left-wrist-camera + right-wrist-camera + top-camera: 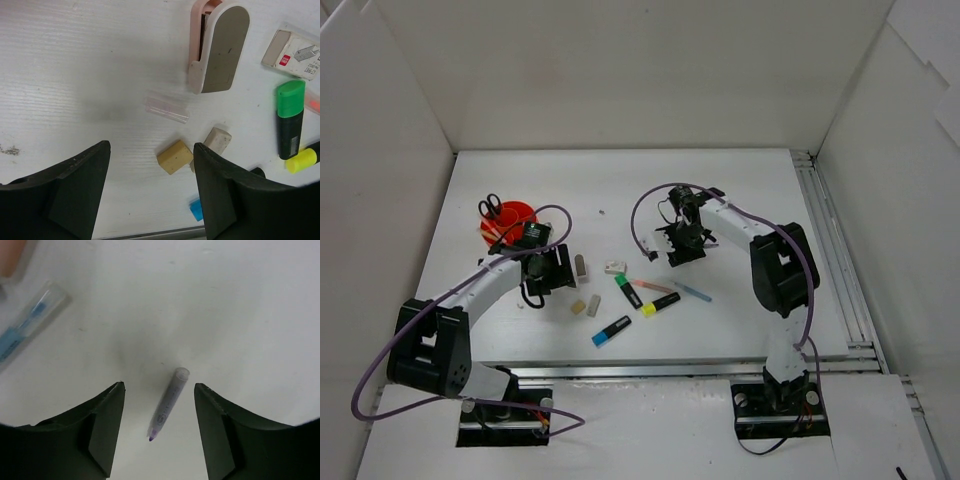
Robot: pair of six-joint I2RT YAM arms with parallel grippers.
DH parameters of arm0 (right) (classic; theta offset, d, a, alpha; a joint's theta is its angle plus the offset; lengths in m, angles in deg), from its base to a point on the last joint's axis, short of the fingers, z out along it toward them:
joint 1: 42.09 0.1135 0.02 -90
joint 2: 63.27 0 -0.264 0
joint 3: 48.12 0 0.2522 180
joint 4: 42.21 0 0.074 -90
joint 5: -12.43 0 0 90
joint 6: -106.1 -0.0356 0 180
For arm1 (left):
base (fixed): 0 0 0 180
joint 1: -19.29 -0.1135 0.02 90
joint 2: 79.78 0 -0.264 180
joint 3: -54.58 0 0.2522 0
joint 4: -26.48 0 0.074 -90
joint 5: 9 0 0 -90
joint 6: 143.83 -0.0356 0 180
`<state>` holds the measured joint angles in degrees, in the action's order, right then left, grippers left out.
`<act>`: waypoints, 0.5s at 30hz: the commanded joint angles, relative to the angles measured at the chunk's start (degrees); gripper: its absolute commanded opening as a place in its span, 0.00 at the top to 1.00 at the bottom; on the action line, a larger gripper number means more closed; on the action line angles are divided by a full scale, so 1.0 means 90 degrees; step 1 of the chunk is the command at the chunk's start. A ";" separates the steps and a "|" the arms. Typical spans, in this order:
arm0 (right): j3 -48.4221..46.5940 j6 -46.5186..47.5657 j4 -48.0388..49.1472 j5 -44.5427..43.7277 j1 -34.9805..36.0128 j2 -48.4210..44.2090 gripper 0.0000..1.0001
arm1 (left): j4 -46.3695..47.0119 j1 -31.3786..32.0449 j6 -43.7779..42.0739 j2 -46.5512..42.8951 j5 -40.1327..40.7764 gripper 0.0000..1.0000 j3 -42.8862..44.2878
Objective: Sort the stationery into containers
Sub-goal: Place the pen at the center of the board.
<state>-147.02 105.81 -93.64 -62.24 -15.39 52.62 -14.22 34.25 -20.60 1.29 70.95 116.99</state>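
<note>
Spread wide on both sides — nothing gripped.
Thin pen (168, 400) lies between the right gripper (159, 387) fingers; beige eraser (174, 156) between the left gripper (151, 147) fingers.

Matt, finely grained table (75, 75); smooth plastic highlighter (290, 120).

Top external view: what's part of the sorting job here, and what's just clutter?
Job: orange holder, scissors standing in it, green highlighter, yellow highlighter, blue highlighter, pastel pens, beige erasers, boxed eraser.
Not job: purple cables, side rail, enclosure walls.
</note>
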 commanded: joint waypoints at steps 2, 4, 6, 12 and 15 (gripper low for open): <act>-0.0305 -0.1421 0.0668 0.0532 -0.0085 -0.0952 0.34 | -0.0034 0.0027 -0.0001 -0.0395 0.0129 0.38 0.0328; -0.0276 -0.2221 0.1322 0.0533 -0.0095 -0.1322 0.02 | -0.0025 0.0027 -0.0001 -0.0502 0.0159 0.37 0.0299; -0.0072 -0.3910 0.2894 0.0115 -0.0134 -0.1558 0.02 | 0.0024 -0.0031 0.0038 -0.0600 0.0208 0.38 0.0269; 0.0924 -0.8648 0.7178 -0.3187 -0.0291 -0.2632 0.02 | 0.0444 -0.0031 0.0087 -0.1127 0.0023 0.40 0.0025; 0.0878 -1.0818 0.6564 -0.2343 -0.0583 -0.2945 0.02 | 0.0756 -0.0031 0.0067 -0.1459 -0.0212 0.40 -0.0180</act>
<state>-138.76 38.54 -44.76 -80.25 -18.56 30.09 -11.60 34.23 -20.32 -8.87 70.93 115.70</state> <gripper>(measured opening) 0.978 0.603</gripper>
